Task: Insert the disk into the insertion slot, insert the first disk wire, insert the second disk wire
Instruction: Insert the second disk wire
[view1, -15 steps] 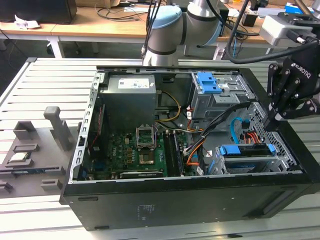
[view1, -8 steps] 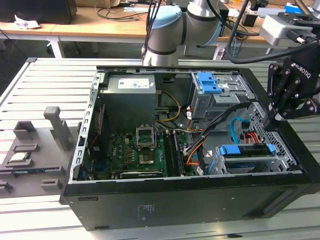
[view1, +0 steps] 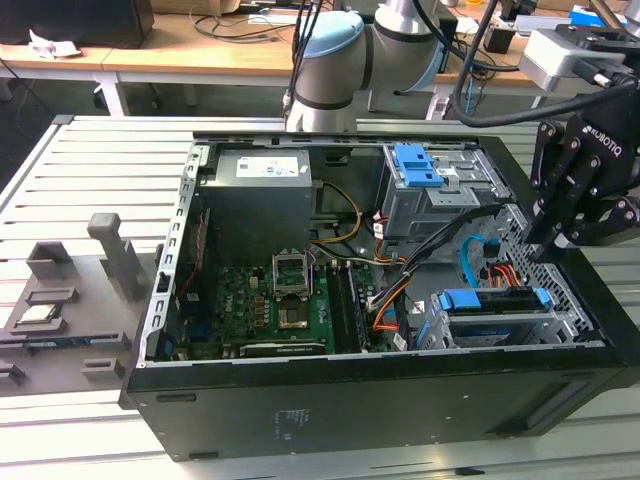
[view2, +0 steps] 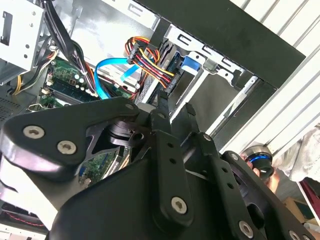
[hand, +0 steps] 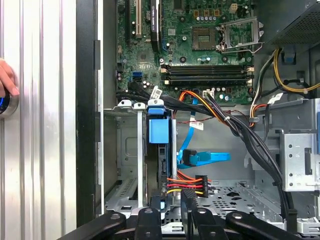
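The disk (view1: 490, 299), in its blue caddy, sits inside the grey insertion slot (view1: 500, 328) at the case's front corner; the first wrist view shows the disk (hand: 159, 131) edge-on in the insertion slot (hand: 127, 150). The first disk wire (hand: 182, 185), red, orange and black, ends at the disk's rear edge; I cannot tell if its plug is seated. The second disk wire (hand: 205, 158), light blue, ends a little off the disk. My gripper (view2: 176, 105) hangs just above the first disk wire (view2: 150, 62), open by a narrow gap, with nothing between its fingers. In the exterior view the gripper (view1: 547, 248) is over the case's right end.
A taller grey bay with a blue latch (view1: 418, 168) stands behind the slot. Thick black cables (hand: 240, 130) cross from the motherboard (hand: 200, 45) toward that bay. A person's hand (hand: 5, 80) rests on a round device outside the case wall (hand: 85, 125).
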